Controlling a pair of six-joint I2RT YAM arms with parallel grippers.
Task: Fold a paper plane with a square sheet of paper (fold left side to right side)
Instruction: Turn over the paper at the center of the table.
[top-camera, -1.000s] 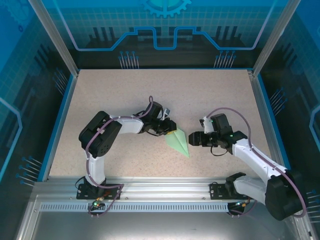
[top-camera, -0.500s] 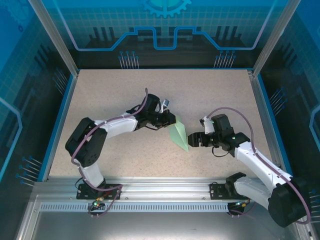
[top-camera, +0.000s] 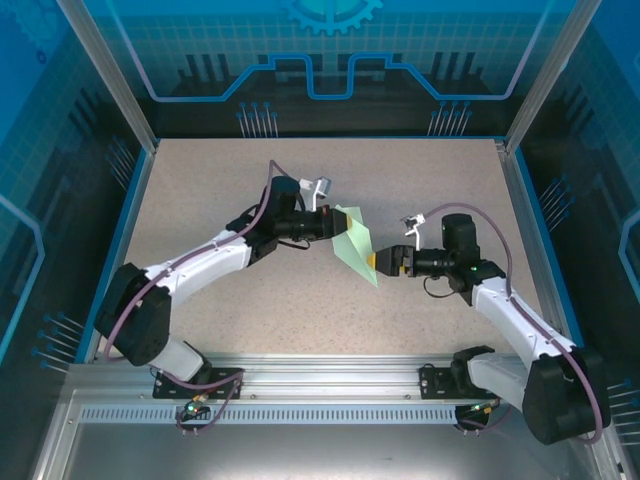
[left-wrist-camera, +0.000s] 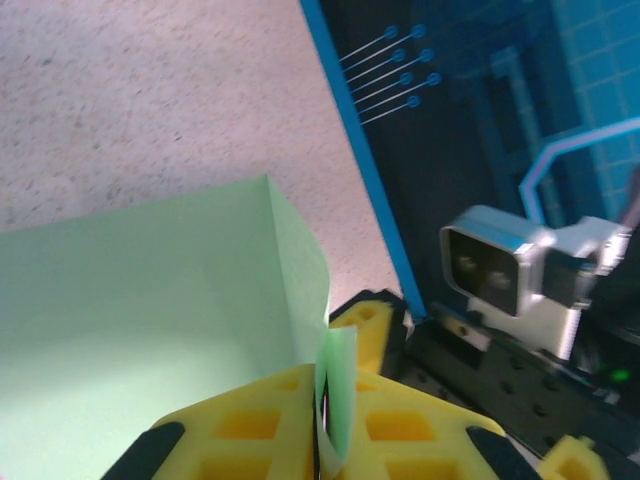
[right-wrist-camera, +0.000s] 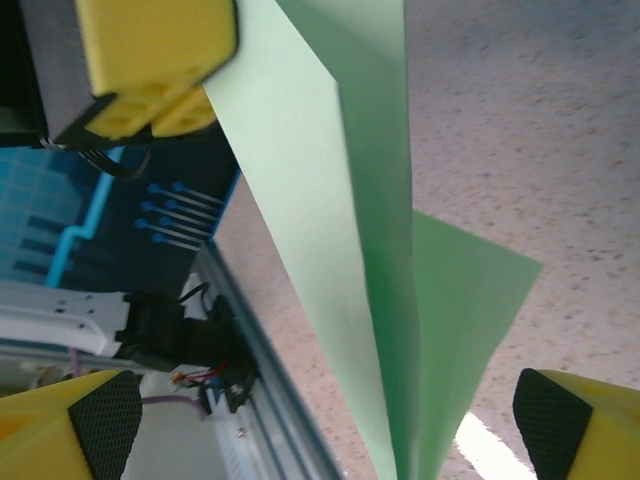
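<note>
The pale mint-green paper plane (top-camera: 355, 250) reads as thin, matt paper, smooth, with crisp creases. Under it the speckled beige tabletop (top-camera: 250, 170) looks grainy and dull, almost sandy. On the left gripper (left-wrist-camera: 325, 430), 2 yellow moulded plastic fingers (left-wrist-camera: 250, 425), satin, pocketed. On the right gripper (right-wrist-camera: 325, 420), black rubbery pads (right-wrist-camera: 100, 425), finely textured. The silver aluminium rail (top-camera: 320, 375) is brushed and faintly shiny.

The top external camera sits high behind the arm bases (top-camera: 190, 378), tilted down over the whole bench (top-camera: 430, 180). The left wrist camera looks along the left end effector (left-wrist-camera: 322, 410) at close range, facing the right arm (top-camera: 510, 310). The right wrist camera looks out past the right end effector (right-wrist-camera: 330, 420), just as close, toward the left arm (top-camera: 200, 265). All three views share the paper plane (top-camera: 355, 250).
</note>
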